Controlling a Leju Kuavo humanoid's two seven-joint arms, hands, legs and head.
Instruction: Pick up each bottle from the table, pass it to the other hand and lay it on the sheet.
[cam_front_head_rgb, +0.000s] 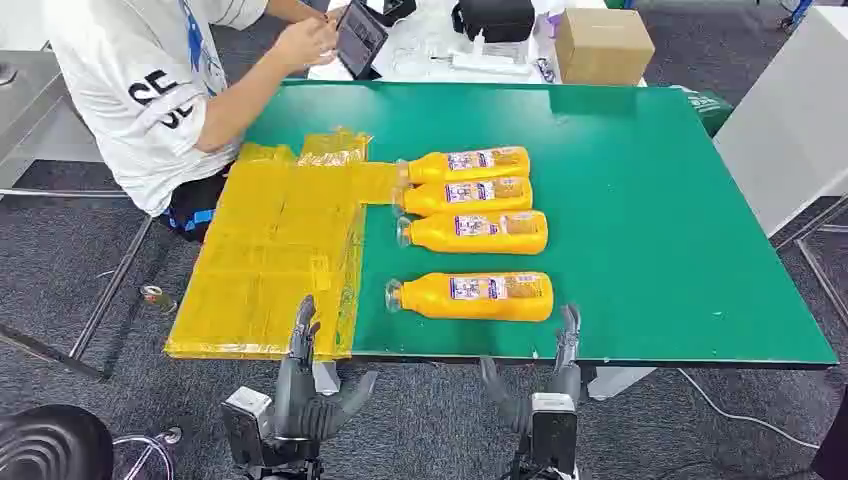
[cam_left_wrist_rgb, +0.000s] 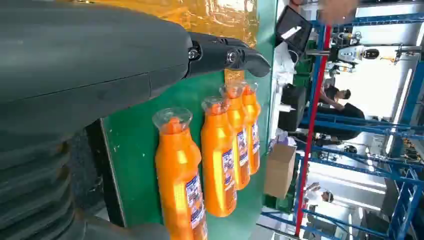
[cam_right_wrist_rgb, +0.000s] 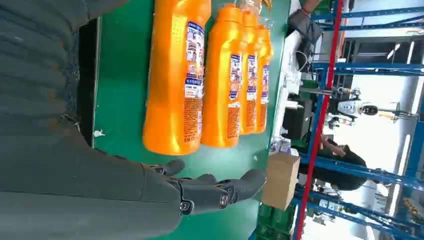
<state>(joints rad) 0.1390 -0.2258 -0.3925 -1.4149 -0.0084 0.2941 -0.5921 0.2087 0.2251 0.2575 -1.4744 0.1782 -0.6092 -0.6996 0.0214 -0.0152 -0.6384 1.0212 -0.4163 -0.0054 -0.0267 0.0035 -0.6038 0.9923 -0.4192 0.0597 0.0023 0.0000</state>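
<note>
Several orange bottles lie on their sides on the green table (cam_front_head_rgb: 650, 200), caps toward the sheet. The nearest bottle (cam_front_head_rgb: 472, 296) (cam_left_wrist_rgb: 181, 175) (cam_right_wrist_rgb: 175, 75) lies apart from three others (cam_front_head_rgb: 470, 196) stacked close together. A yellow sheet (cam_front_head_rgb: 275, 260) (cam_left_wrist_rgb: 200, 15) covers the table's left part and carries no bottle. My left hand (cam_front_head_rgb: 305, 385) is below the table's front edge by the sheet's corner, fingers spread and empty. My right hand (cam_front_head_rgb: 545, 385) is open below the edge, just right of the nearest bottle's base.
A person in a white shirt (cam_front_head_rgb: 150, 90) sits at the table's far left corner with hands near a tablet (cam_front_head_rgb: 358, 36). A cardboard box (cam_front_head_rgb: 603, 45) and a black case (cam_front_head_rgb: 495, 18) stand behind the table. A white table (cam_front_head_rgb: 790, 120) stands on the right.
</note>
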